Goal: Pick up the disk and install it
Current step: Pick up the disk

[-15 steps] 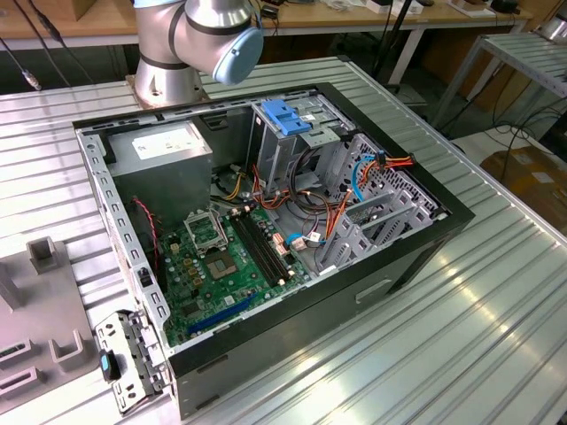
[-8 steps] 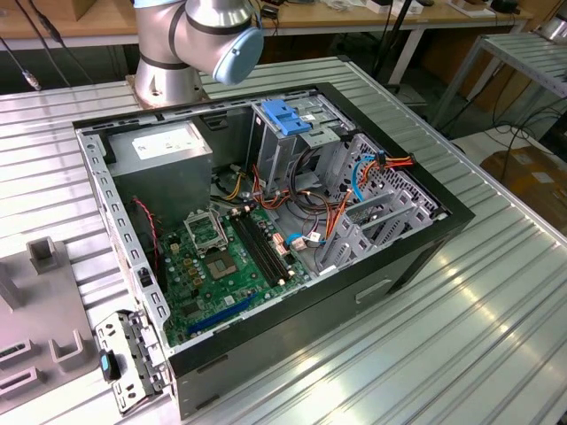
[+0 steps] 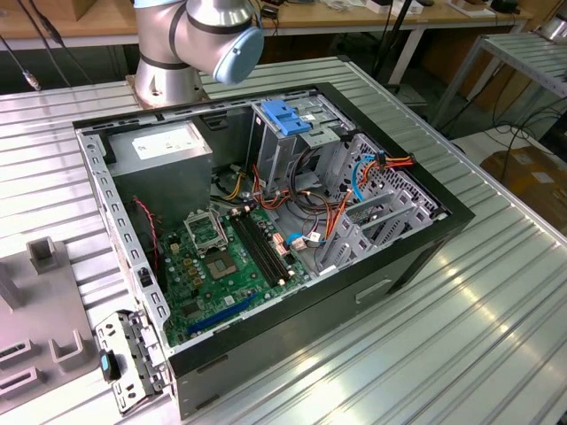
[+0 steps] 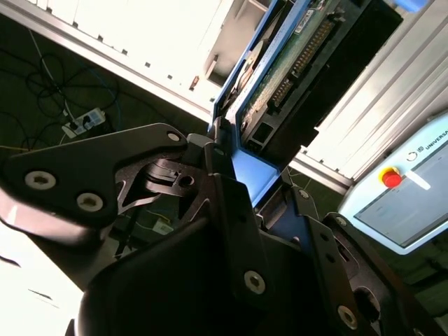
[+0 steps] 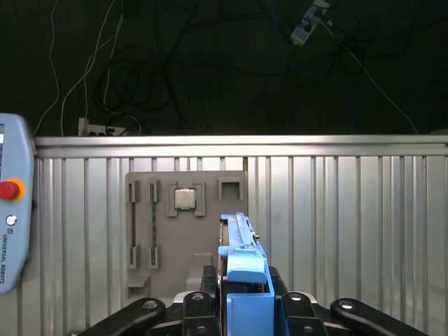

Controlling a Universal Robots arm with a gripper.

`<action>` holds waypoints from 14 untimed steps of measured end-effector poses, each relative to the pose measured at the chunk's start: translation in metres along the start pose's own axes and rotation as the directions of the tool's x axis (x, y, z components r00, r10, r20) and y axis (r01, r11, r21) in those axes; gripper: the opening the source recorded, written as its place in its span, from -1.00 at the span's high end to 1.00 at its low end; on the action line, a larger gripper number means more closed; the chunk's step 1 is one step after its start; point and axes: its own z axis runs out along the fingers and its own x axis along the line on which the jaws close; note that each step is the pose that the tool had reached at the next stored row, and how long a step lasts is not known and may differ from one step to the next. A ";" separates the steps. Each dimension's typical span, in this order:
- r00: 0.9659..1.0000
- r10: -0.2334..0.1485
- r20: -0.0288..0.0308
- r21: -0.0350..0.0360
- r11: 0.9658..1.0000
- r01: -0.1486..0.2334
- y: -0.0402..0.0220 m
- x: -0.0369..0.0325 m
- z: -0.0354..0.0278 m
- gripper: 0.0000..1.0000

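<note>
My gripper (image 5: 242, 308) is shut on the disk (image 5: 243, 269), which the first wrist view sees edge-on as a thin slab with blue plastic edging. It is held above the ribbed metal table. In the second wrist view the disk (image 4: 301, 66) rises from between the black fingers (image 4: 231, 203), showing its green circuit-board side, a connector row and the blue edging. The open computer case (image 3: 407, 257) lies on its side on the table in the exterior view, with a drive cage with a blue handle (image 3: 285, 117) near its far wall.
Inside the case are a grey power supply (image 3: 168, 146), a motherboard (image 3: 230, 266) and orange and blue cables (image 3: 372, 168). A grey fixture plate (image 5: 185, 231) holding a small chip lies on the table. A teach pendant (image 5: 10, 224) stands at the table's side. The arm's base (image 3: 190, 44) is behind the case.
</note>
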 end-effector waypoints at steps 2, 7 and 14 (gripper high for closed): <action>1.000 0.000 0.000 0.000 1.000 0.000 -0.0024 0.0000 0.0000 0.25; 1.000 0.000 0.000 0.000 1.000 0.000 -0.0080 -0.0001 0.0000 0.25; 1.000 0.000 0.000 0.000 1.000 0.000 -0.0180 -0.0002 0.0001 0.25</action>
